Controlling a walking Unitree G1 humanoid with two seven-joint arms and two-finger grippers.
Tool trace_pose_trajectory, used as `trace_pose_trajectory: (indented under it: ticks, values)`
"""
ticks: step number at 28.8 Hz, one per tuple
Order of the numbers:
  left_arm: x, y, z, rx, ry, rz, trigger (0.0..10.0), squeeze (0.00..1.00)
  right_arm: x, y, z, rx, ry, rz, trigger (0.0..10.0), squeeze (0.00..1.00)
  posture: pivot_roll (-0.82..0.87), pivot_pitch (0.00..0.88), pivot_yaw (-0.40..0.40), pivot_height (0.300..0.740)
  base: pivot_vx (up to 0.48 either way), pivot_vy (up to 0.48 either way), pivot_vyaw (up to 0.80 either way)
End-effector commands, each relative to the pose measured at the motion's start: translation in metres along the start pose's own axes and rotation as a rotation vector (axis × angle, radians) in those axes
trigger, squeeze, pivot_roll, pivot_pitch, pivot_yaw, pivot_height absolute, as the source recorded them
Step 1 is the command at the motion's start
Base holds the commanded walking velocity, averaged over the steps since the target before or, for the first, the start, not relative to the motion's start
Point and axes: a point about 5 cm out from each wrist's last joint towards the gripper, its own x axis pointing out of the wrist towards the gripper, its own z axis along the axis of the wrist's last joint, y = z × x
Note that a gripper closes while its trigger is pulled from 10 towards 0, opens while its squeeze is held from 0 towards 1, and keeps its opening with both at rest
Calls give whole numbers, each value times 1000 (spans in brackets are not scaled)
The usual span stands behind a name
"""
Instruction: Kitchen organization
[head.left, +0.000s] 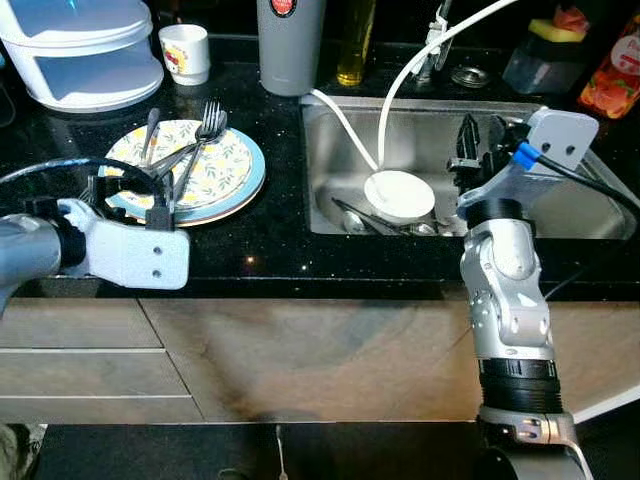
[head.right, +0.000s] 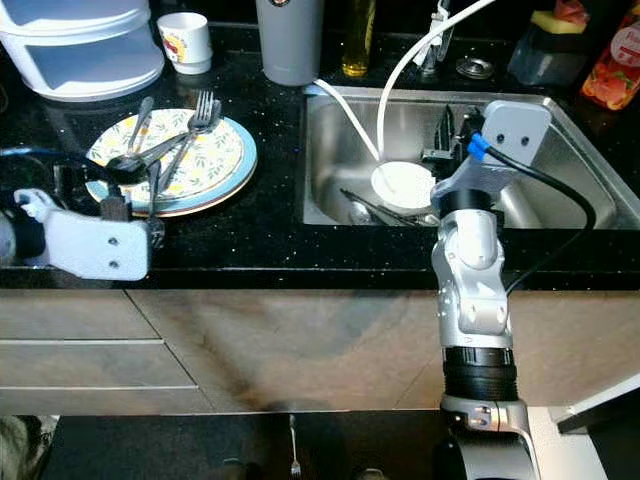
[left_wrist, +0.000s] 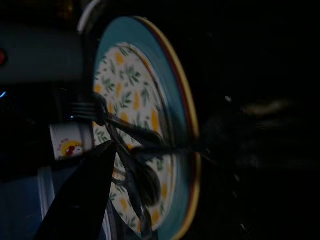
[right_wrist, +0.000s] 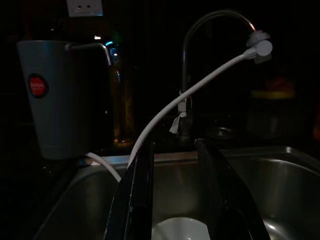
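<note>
Left claw (head.left: 155, 212), grip state unclear, sits at near edge of floral plate (head.left: 215, 170) holding forks (head.left: 205, 130) and spoon on black surface (head.left: 270, 235); right claw (right_wrist: 175, 200) open over sink (head.left: 335, 120) above white bowl (head.left: 400, 195).

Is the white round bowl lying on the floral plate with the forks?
No, the white round bowl lies inside the steel sink, while the floral plate on the black counter carries only cutlery.
</note>
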Motion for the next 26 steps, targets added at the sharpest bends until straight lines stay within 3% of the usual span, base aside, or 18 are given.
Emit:
trace_pose_trajectory:
  ticks: [1,4,5,9,11,17,19,24,26]
  values:
    - [13,-8,3,-11,-20,0,8353,0,-2,-3,2,1,-10,-16,10000,0,165,125,-33,740,0,0,0]
    - [16,-7,4,-35,-30,18,4745,0,-2,-3,2,2,-10,-15,10000,0,165,125,-33,740,0,0,0]
    - [17,-5,5,-59,-49,28,0,0,-2,-3,2,3,-10,-14,10000,0,162,128,-36,740,0,0,0]
    - [17,-2,10,-116,-97,47,0,0,-2,-3,2,3,-11,-13,10000,0,162,128,-36,740,0,0,0]
    - [15,7,20,-224,-184,87,0,0,-2,-3,2,1,-9,-12,10000,0,162,129,-38,740,0,0,0]
    - [13,16,25,-302,-247,122,0,0,-2,-3,2,1,-9,-11,10000,0,162,129,-38,740,0,0,0]
    - [9,29,28,-386,-305,171,0,0,-2,-3,2,2,-9,-11,10000,0,161,127,-38,740,0,0,0]
    - [8,40,27,-438,-326,229,0,0,-2,-3,2,2,-10,-11,10000,0,161,127,-38,740,0,0,0]
    - [10,53,23,-481,-328,325,0,0,-2,-3,2,2,-11,-12,10000,0,159,124,-39,740,0,0,0]
